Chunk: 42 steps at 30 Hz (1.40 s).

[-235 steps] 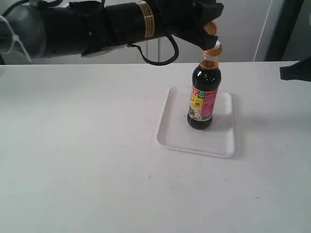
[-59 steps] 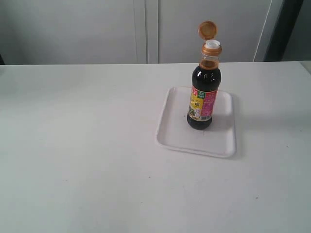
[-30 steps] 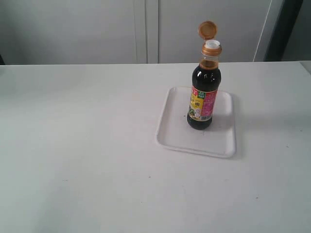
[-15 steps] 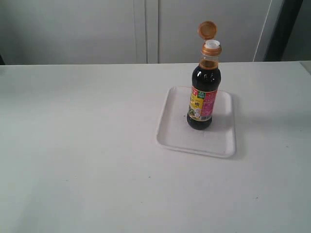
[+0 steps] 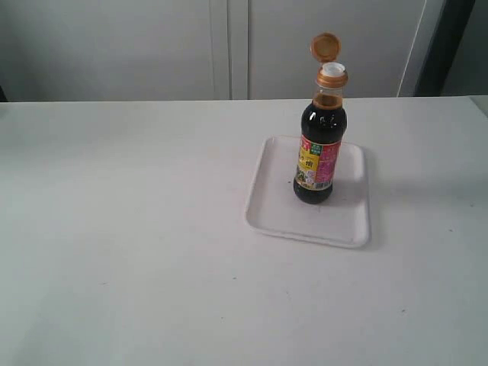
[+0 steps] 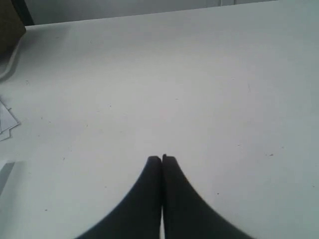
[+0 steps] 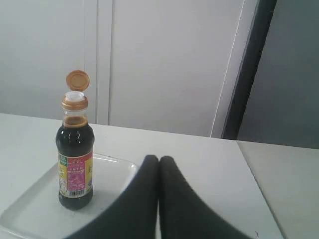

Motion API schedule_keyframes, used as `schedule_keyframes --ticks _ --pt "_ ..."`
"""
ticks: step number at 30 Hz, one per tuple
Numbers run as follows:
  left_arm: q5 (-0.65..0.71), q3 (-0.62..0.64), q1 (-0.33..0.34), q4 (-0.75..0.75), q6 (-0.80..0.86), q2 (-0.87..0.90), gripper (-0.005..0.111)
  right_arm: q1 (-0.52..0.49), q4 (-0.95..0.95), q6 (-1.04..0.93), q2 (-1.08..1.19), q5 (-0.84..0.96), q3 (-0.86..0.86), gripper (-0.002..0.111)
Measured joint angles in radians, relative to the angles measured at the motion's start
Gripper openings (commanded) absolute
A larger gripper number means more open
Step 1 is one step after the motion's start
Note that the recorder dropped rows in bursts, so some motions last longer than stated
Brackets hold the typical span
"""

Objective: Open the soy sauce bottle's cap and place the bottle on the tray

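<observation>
Table: white and wide, carrying the tray on its right half.
Tray: white, low-rimmed, lying flat on the table.
Soy sauce bottle: standing upright inside the tray, toward its far end, with dark liquid up to the neck.
Left gripper: fingers pressed together, holding nothing, over bare table.
Right gripper: fingers pressed together, holding nothing, near the tray and apart from the bottle.
Cap: flipped open, hinged up behind the white spout.
</observation>
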Motion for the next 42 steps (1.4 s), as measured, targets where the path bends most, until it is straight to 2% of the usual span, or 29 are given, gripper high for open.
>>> schedule_keyframes --ticks 9,42 --pt "0.035 0.0 0.0 0.0 0.0 0.0 0.0 0.0 0.0 0.0 0.0 0.0 0.0 0.0" --pt "0.034 0.0 0.0 0.0 0.0 0.0 0.0 0.0 0.0 0.0 0.0 0.0 0.0 0.0"
